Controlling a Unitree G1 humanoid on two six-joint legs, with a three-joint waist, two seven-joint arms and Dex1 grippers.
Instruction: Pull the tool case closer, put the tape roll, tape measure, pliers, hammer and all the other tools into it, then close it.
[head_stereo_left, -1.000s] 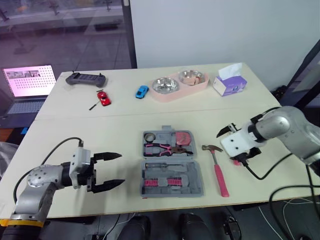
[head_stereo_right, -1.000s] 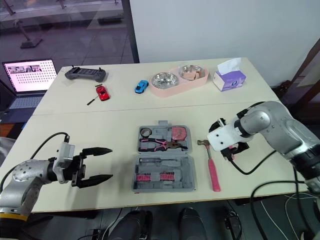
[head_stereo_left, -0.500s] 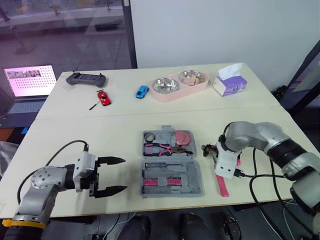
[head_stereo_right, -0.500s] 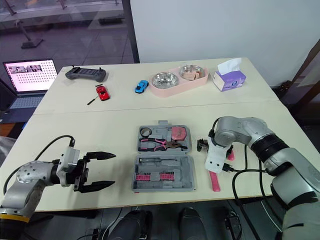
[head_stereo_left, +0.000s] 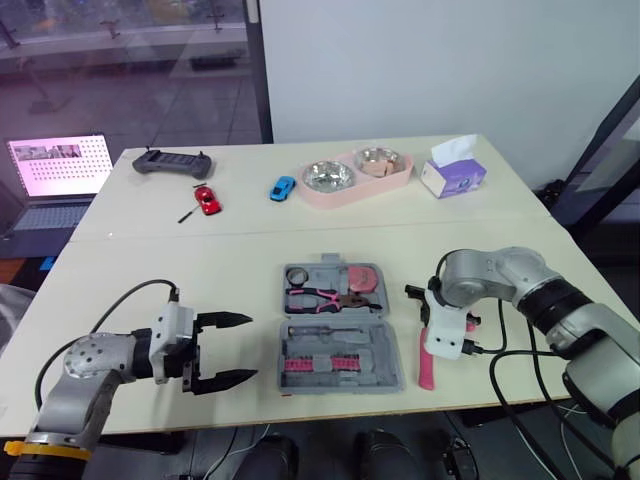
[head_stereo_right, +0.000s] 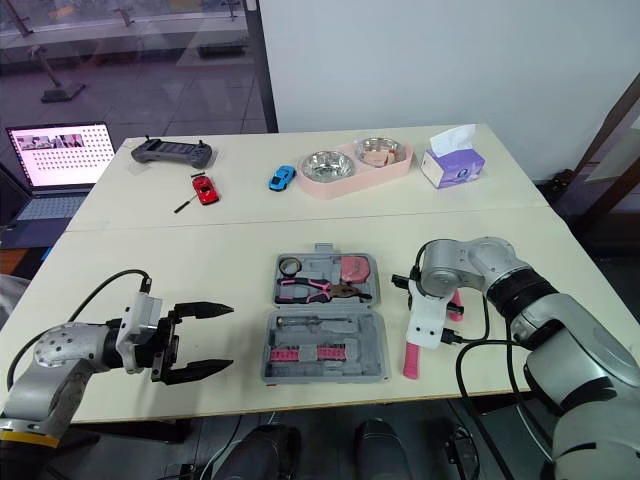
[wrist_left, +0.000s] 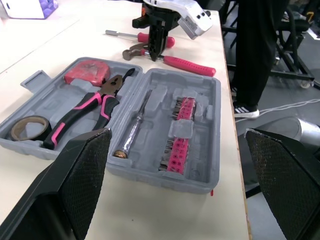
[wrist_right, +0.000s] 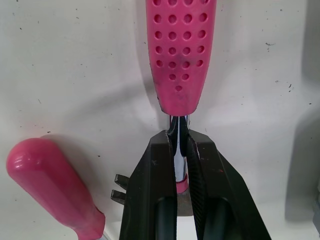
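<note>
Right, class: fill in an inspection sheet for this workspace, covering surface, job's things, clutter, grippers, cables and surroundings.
Surface: pale table, a seam running across it.
Job's things: tool case open, holding tape roll, pliers and tape measure; hammer and pink-handled screwdriver are outside, on its right.
Clutter: controller, red toy car, blue toy car, pink double bowl, tissue box, all at the far side.
Grippers: left gripper open, left of the case; right gripper shut on the hammer's metal shaft.
Cables: black cable loops from the right wrist; a second cable arcs at the left arm.
Surroundings: laptop off to the left; glass wall behind.
</note>
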